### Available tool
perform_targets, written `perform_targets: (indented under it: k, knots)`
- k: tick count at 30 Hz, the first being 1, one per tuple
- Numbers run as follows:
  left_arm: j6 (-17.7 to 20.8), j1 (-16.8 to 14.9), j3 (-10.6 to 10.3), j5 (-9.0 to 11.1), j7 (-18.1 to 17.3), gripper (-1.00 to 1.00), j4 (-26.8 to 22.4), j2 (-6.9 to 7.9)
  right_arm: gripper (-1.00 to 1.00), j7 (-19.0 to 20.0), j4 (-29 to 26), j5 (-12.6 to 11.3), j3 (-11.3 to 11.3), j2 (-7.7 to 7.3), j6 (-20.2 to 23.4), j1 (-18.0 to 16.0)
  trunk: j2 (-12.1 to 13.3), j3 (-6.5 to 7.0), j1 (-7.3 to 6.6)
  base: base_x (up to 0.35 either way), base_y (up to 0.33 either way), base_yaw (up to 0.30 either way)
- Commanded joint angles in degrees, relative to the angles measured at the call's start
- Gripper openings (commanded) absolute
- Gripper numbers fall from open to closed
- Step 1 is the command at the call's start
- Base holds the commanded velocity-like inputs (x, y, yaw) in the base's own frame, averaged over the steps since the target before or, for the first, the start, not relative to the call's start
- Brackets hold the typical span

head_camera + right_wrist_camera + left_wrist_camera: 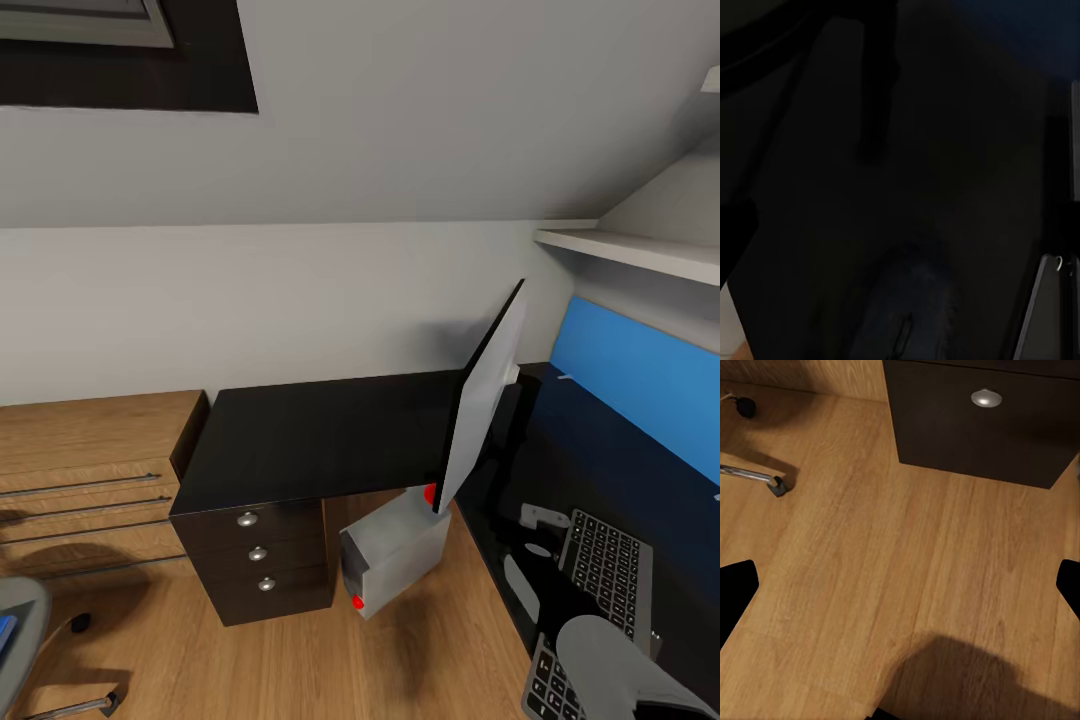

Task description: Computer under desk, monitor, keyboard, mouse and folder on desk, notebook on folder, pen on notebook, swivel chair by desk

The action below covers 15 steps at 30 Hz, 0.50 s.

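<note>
The black desk [310, 440] runs along the wall and turns toward me on the right. The monitor [485, 400] stands on it near the corner, seen edge-on from behind. Under the desk sits the grey computer [395, 555], tilted. The keyboard [603, 558] lies on the right wing, partly hidden by my right arm [625, 665]. In the right wrist view a dark rounded mouse [911, 307] lies on the desk beside the keyboard edge [1039, 307], just ahead of my open right gripper [900, 232]. My left gripper [900, 592] hangs open over the floor. The swivel chair [20, 620] carries a blue folder sliver [5, 635].
A wooden cabinet [90, 470] with bar handles stands left of the desk drawers [258, 553]. The chair's chrome leg and caster [772, 484] lie on the wood floor [907, 570] near the drawers. A blue panel [640, 385] and white shelf [630, 250] back the right wing.
</note>
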Motion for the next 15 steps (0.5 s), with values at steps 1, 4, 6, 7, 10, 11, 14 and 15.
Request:
perform_targets:
  k: [1, 4, 6, 7, 10, 11, 14, 15]
  knots:
    - [-0.2, 0.0, -0.5, 0.4, 0.4, 1.0, 0.0, 0.05, 1.0, -0.2, 0.0, -0.6, 0.1, -0.02, 0.0, 0.0, -0.5, -0.25, 0.23, 0.0, 0.0, 0.0]
    - [-0.2, 0.0, -0.5, 0.4, 0.4, 1.0, 0.0, 0.01, 1.0, -0.2, 0.1, -0.7, 0.1, -0.02, -0.1, -0.1, -1.7, -0.79, 0.89, 0.0, 0.0, 0.0]
    - [-0.2, 0.0, -0.5, 0.4, 0.4, 1.0, 0.0, -0.02, 1.0, -0.2, 0.2, -0.7, 0.1, -0.02, -0.1, -0.1, -2.5, -1.15, 1.33, 0.0, 0.0, 0.0]
    - [-0.2, 0.0, -0.5, 0.4, 0.4, 1.0, 0.0, -0.02, 1.0, -0.2, 0.2, -0.7, 0.1, -0.02, -0.1, -0.1, -2.9, -1.33, 1.55, 0.0, 0.0, 0.0]
    - [-0.2, 0.0, -0.5, 0.4, 0.4, 1.0, 0.0, -0.02, 1.0, -0.2, 0.2, -0.7, 0.1, -0.02, 0.0, -0.1, -4.1, -1.87, 2.2, 0.0, 0.0, 0.0]
    - [-0.2, 0.0, -0.5, 0.4, 0.4, 1.0, 0.0, -0.01, 1.0, -0.2, 0.2, -0.7, 0.1, -0.02, 0.1, -0.1, -4.5, -2.05, 2.42, 0.0, 0.0, 0.0]
    - [-0.2, 0.0, -0.5, 0.4, 0.5, 1.0, 0.0, -0.03, 1.0, -0.2, 0.2, -0.7, 0.1, -0.02, 0.4, -0.1, -5.7, -2.59, 3.08, 0.0, 0.0, 0.0]
    - [-0.2, 0.0, -0.5, 0.4, 0.5, 1.0, 0.0, -0.02, 1.0, -0.2, 0.2, -0.7, 0.1, -0.02, 0.6, -0.1, -6.1, -2.77, 3.3, 0.0, 0.0, 0.0]
